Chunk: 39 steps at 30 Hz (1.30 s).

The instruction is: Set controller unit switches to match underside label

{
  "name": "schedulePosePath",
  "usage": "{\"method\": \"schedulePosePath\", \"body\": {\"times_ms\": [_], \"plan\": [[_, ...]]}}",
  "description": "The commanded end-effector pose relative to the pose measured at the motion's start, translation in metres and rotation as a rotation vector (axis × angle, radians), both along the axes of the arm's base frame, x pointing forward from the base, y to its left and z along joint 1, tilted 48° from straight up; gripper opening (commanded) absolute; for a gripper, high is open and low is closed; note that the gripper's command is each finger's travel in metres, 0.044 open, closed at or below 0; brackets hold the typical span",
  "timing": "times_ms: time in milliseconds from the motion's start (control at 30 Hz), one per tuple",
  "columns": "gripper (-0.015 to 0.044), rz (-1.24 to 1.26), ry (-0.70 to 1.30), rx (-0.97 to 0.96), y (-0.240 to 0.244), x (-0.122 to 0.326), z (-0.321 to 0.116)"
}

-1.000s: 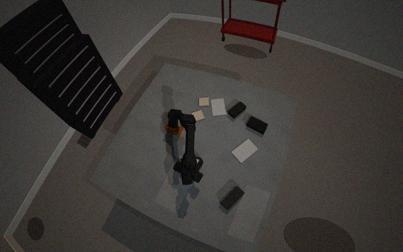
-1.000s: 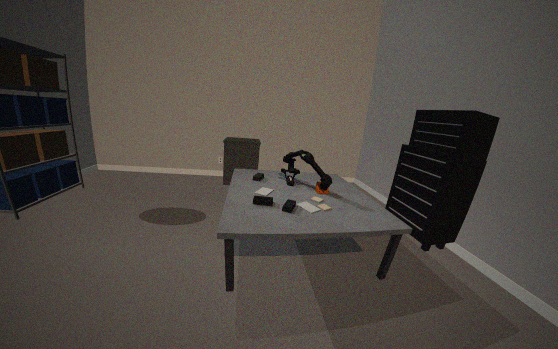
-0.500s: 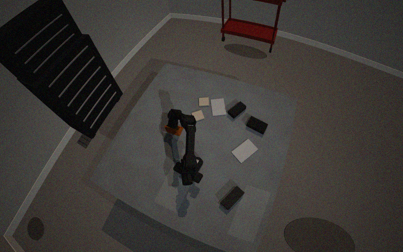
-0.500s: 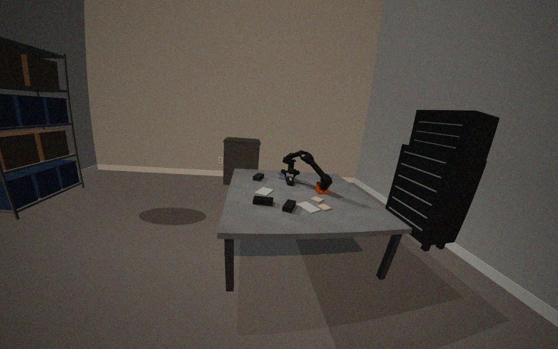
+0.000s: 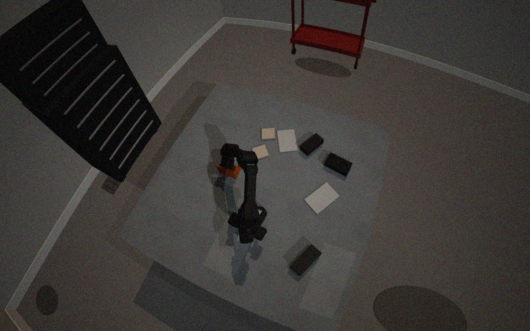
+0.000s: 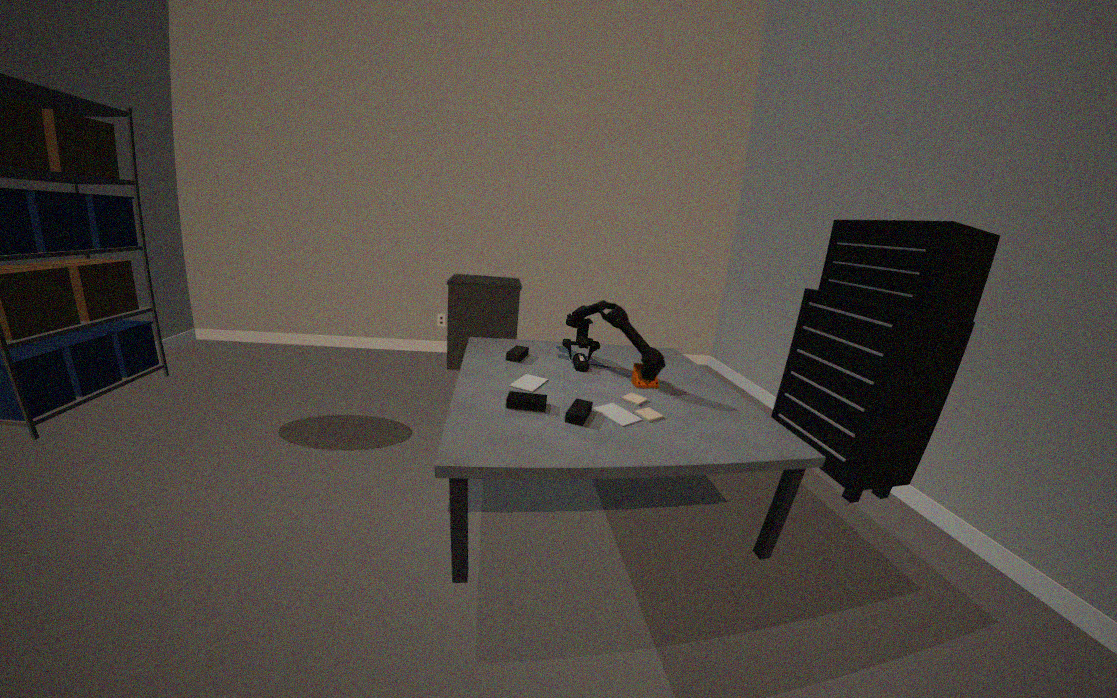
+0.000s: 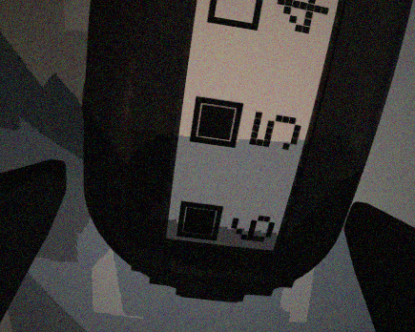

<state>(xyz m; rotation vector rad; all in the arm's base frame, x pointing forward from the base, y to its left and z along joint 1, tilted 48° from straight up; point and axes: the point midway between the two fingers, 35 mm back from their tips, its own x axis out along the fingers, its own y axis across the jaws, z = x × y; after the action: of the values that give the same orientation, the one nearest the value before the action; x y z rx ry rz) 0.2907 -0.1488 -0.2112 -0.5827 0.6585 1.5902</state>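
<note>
The dark controller unit (image 7: 129,191) (image 6: 580,365) has its underside turned to the wrist camera. Its pale label (image 7: 253,72) shows a filled square (image 7: 217,122) beside 5 and another filled square (image 7: 199,220) beside 6. The square (image 7: 234,24) beside 4 is cut off at the top; what shows of it is empty. Squares 1 to 3 are out of view, and the rocker switches are hidden. My gripper (image 7: 212,197) (image 6: 580,356) is open around the unit, with a visible gap between each finger and its sides. In the top view the arm hides most of the unit.
On the bench (image 5: 357,205) (image 6: 493,442) lie dark modules (image 5: 311,144) (image 5: 338,164) (image 5: 305,260), white plates (image 5: 321,197) (image 5: 287,140) and beige tiles (image 5: 268,133) (image 5: 260,151). The arm's orange base (image 5: 229,170) (image 6: 645,379) stands near the beige tiles.
</note>
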Motion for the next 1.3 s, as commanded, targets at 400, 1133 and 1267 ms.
{"method": "schedulePosePath", "body": {"times_ms": [400,1133,1267], "plan": [[0.044,0.0,0.002,0.004,0.014,0.005,0.07],[0.0335,-0.077,0.05,-0.003,0.013,0.004,0.071],[0.023,-0.285,0.18,-0.011,0.009,0.0,0.073]]}}
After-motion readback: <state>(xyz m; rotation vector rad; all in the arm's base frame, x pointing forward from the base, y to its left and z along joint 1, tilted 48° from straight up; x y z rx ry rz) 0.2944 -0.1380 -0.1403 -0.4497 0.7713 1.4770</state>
